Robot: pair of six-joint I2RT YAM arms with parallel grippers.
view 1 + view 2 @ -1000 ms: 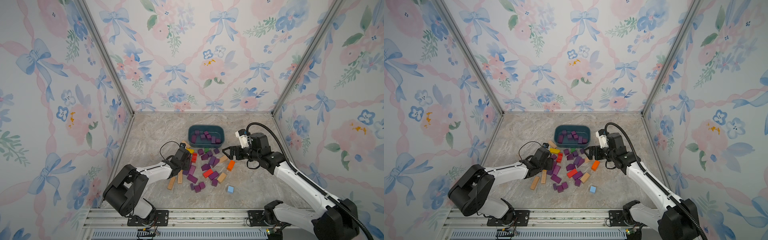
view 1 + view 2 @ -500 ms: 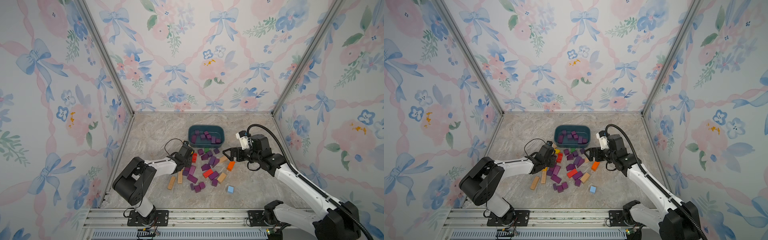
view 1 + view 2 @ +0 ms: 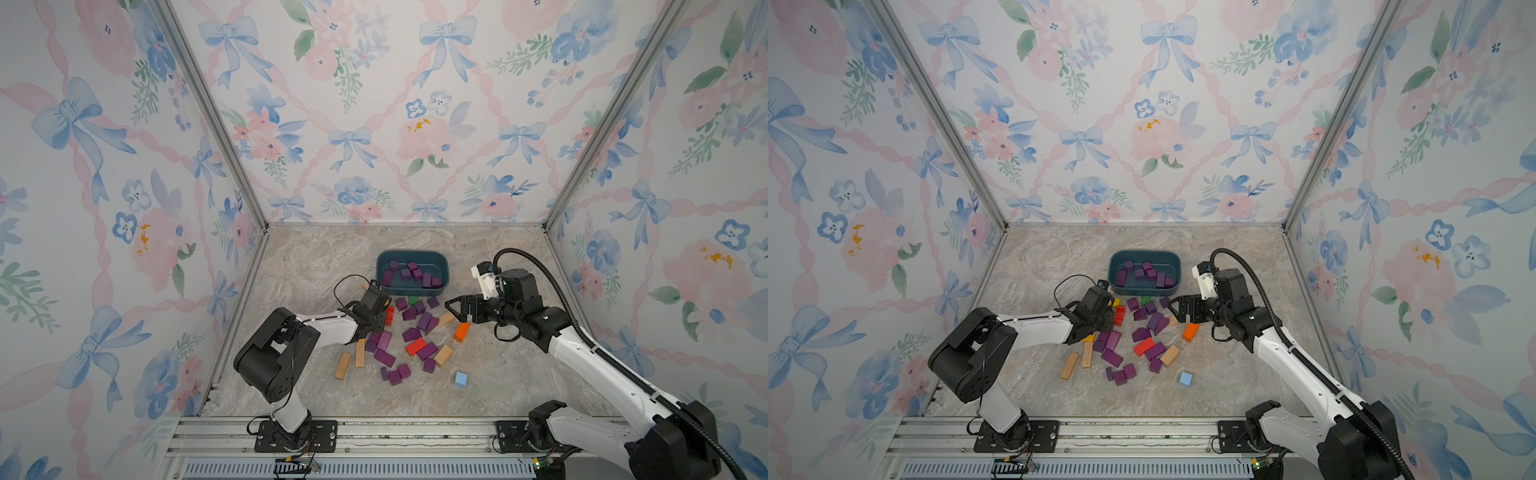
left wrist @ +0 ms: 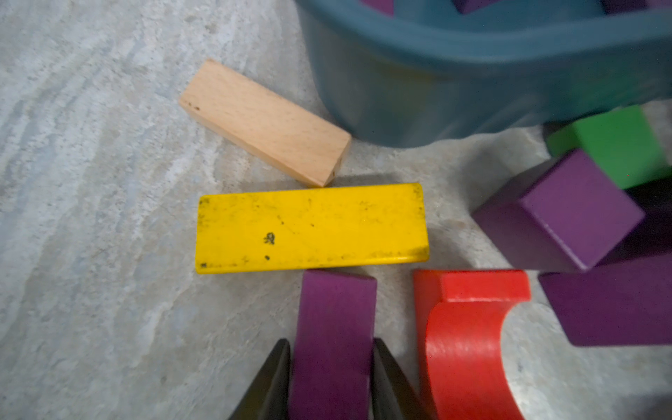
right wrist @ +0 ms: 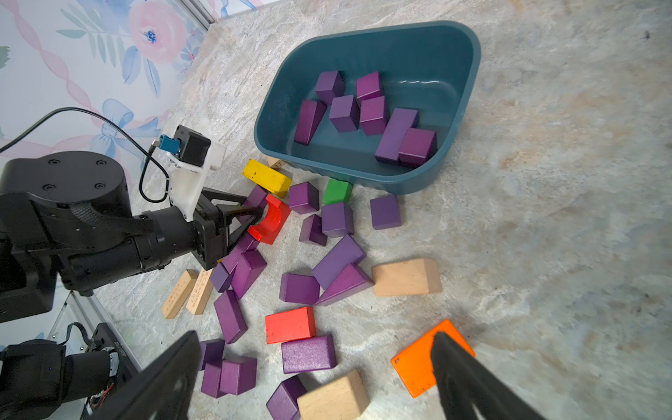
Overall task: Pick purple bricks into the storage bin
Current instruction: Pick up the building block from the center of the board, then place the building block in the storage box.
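The left jaws are clamping a purple bar [image 4: 332,320] just beside a red arch [image 4: 465,345], risking dragging that arch along; the right jaws are standing apart.

Walls [image 3: 374,83] papered with blue bows, pink ribbons and flowers stand left, far and right, joined by silver posts [image 3: 213,112]. The surface [image 3: 316,257] is grey-beige marbled stone. A metal rail [image 3: 415,434] runs along its near edge.

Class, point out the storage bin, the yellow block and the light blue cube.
storage bin [image 5: 418,54], right wrist view, bare inner wall.
yellow block [image 4: 311,227], left wrist view, middle of top face.
light blue cube [image 3: 461,379], a top view, top face.
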